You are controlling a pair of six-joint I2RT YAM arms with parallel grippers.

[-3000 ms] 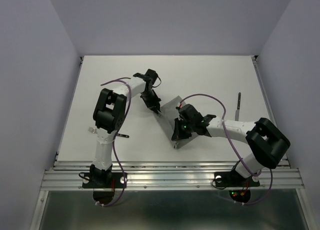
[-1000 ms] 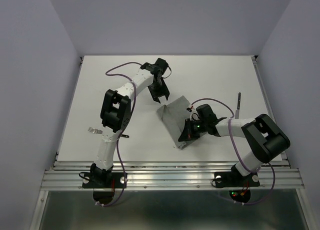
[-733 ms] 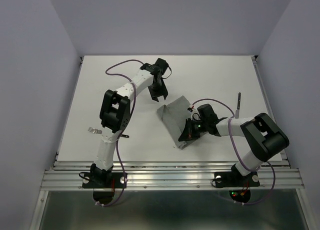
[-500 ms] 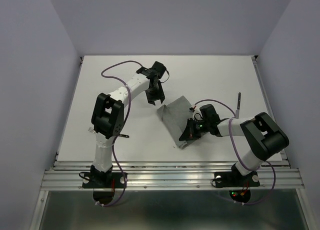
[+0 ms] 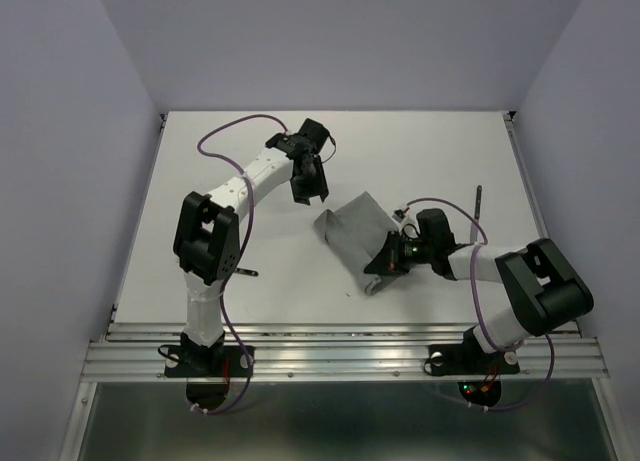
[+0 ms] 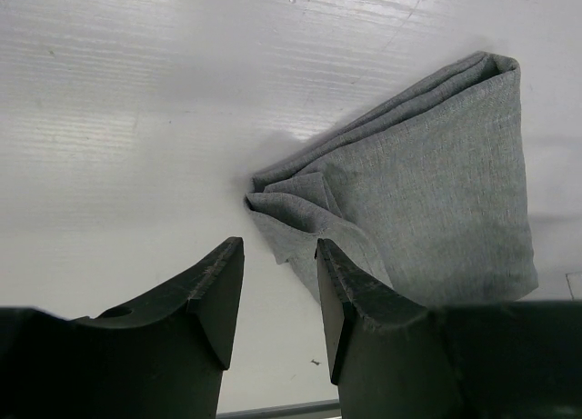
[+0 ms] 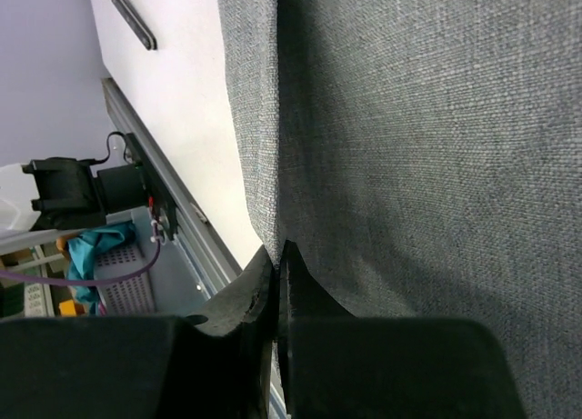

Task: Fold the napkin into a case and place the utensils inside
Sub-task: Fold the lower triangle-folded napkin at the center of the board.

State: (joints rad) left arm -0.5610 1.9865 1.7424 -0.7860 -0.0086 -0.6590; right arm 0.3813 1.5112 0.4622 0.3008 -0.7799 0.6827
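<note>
At left wrist: bunched napkin (image 6: 427,192) corner

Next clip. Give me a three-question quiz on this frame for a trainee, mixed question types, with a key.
1. True or false: the left gripper is clamped on the napkin.
2. Which gripper has its jaws shut? A) left B) right C) both
3. Short answer: is the dark-handled utensil near the right edge of the table inside the napkin?

Key
1. False: its jaws stand open, just short of the crumpled corner.
2. B: the right gripper is shut on the napkin's edge.
3. No, it lies bare on the table, apart from the cloth.
</note>
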